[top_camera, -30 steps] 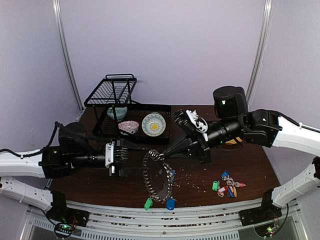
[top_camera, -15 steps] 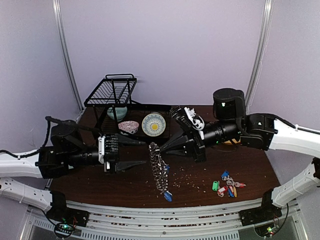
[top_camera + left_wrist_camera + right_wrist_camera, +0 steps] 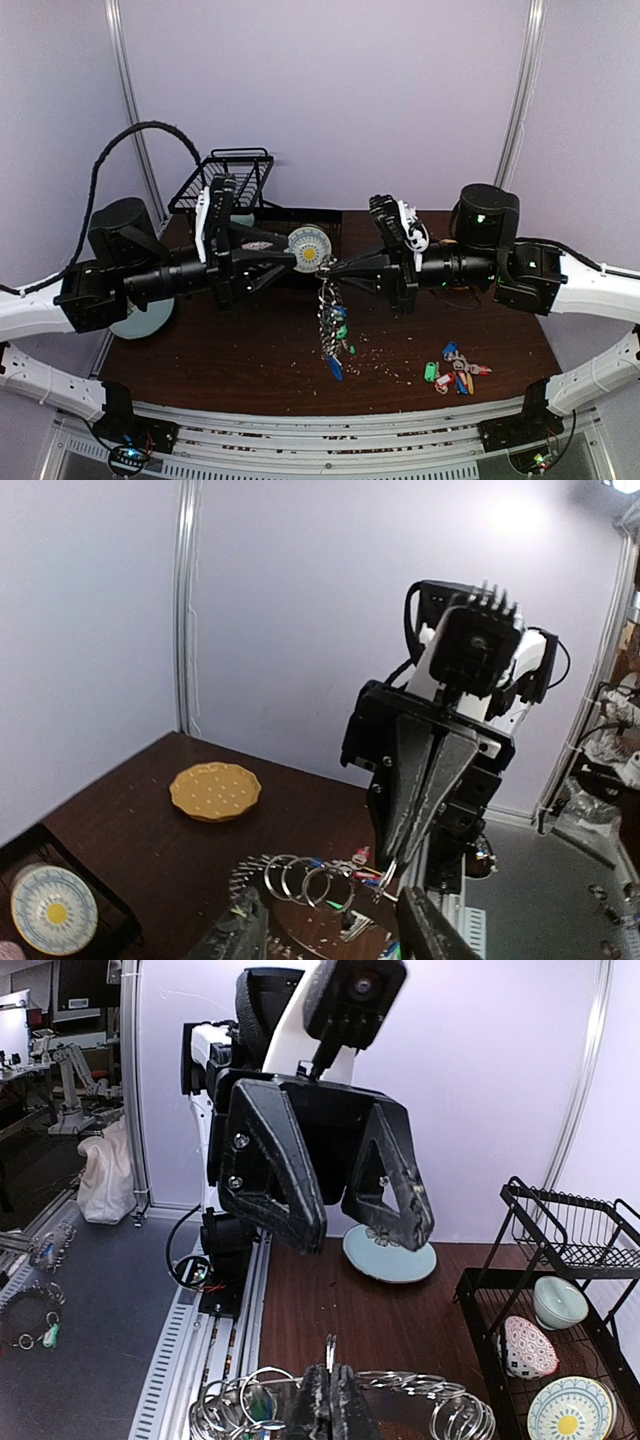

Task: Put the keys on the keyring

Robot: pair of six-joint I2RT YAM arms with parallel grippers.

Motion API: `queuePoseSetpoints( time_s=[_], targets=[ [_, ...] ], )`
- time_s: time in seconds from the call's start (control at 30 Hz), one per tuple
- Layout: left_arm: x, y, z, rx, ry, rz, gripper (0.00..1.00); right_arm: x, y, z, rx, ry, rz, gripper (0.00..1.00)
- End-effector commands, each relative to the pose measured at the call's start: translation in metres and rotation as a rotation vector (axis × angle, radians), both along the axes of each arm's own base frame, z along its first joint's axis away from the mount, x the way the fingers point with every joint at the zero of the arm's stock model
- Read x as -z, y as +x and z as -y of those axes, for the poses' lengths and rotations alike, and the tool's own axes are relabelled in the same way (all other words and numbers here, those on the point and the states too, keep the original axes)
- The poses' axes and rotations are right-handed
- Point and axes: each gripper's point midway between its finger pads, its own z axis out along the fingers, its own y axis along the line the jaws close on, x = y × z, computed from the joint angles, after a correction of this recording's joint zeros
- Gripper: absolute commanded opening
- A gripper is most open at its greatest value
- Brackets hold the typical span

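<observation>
The right claw [image 3: 333,267] is clenched on a small silver ring at the top of the keyring [image 3: 328,322]. The keyring hangs between the two arms with its long axis near vertical, edge-on to the overhead view, a dark band fringed with silver loops and blue and green tags. The left claw [image 3: 362,1236], released and empty, faces it from just to its left, while the keys [image 3: 458,368] lie on the table [image 3: 510,325] well off to the right, nearer the right arm
</observation>
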Motion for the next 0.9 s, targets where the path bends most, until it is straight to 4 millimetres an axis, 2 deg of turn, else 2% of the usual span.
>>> queuePoseSetpoints(
  time_s=[0.0, 0.1, 0.2, 0.3, 0.43, 0.57, 0.73, 0.87],
  targets=[
    [0.010, 0.007, 0.012, 0.075, 0.041, -0.204, 0.52, -0.012, 0.008, 0.003, 0.045, 0.039, 0.120, 0.00],
    [0.014, 0.018, 0.014, 0.144, 0.065, -0.333, 0.51, -0.001, 0.005, 0.001, 0.005, -0.002, 0.165, 0.00],
    [0.017, 0.033, -0.003, 0.124, 0.020, -0.397, 0.42, 0.003, 0.002, -0.001, -0.045, -0.018, 0.153, 0.00],
    [0.021, 0.041, -0.016, 0.079, -0.028, -0.399, 0.40, 0.006, 0.003, -0.004, -0.056, -0.035, 0.141, 0.00],
    [0.028, 0.037, -0.005, 0.144, -0.005, -0.425, 0.39, 0.009, 0.010, -0.007, -0.025, -0.055, 0.138, 0.00],
    [0.045, 0.036, 0.003, 0.174, 0.019, -0.476, 0.45, 0.009, 0.011, -0.006, -0.019, -0.047, 0.159, 0.00],
    [0.061, 0.039, 0.013, 0.197, 0.062, -0.521, 0.44, 0.009, 0.012, -0.010, -0.030, -0.066, 0.169, 0.00],
    [0.048, 0.027, 0.020, 0.304, 0.029, -0.481, 0.51, 0.011, 0.014, -0.011, -0.027, -0.077, 0.169, 0.00]
  ],
)
